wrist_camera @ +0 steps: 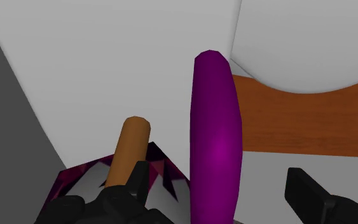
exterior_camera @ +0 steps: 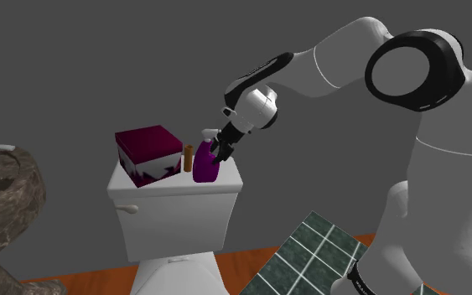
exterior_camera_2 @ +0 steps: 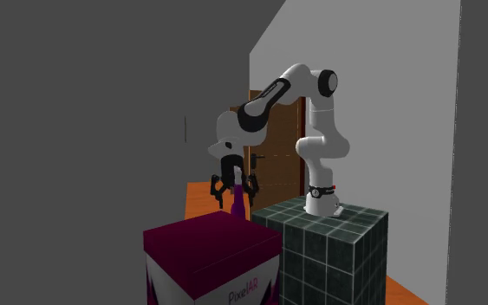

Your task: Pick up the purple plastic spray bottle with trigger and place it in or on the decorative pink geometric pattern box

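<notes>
**Toilet tank lid [exterior_camera: 171, 189], gripper [exterior_camera: 218, 152] lined up**

Purple spray bottle [exterior_camera: 205, 167] stands upright on the tank lid, right under the gripper. Its long axis points up between the spread fingers, no contact yet. Magenta box [exterior_camera: 148, 144] sits near.

The pincer [exterior_camera: 215, 152] doesn't cover the spray bottle [exterior_camera: 204, 171] top.

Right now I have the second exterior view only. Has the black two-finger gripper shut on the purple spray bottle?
Observer: No. The black two-finger gripper is open; its fingers flank the purple spray bottle without touching.
Operator: Anything crowding it?
Observer: An upright brown cylinder stands close beside it, toward the dark pink patterned box.
Operator: What's it all on?
Observer: A white toilet tank lid.
</notes>
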Tool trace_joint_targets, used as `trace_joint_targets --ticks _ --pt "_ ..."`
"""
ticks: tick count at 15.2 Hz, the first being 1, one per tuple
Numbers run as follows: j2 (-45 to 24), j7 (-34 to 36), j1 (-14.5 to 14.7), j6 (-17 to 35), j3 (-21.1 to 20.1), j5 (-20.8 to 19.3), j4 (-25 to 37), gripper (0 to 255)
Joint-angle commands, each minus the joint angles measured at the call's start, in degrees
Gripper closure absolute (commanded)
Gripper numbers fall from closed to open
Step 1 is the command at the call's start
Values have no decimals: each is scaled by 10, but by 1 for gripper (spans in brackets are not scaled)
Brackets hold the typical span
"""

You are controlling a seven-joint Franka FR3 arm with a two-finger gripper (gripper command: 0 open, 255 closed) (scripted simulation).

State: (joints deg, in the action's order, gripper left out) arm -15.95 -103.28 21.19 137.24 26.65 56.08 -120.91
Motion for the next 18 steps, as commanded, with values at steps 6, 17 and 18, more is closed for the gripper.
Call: trace_joint_targets --ticks 6,17,18 --pt "-11 -5 0 4 -5 10 5 0" --pt "-11 -5 0 4 -5 10 5 255" --pt "-11 -5 0 4 -5 10 5 255"
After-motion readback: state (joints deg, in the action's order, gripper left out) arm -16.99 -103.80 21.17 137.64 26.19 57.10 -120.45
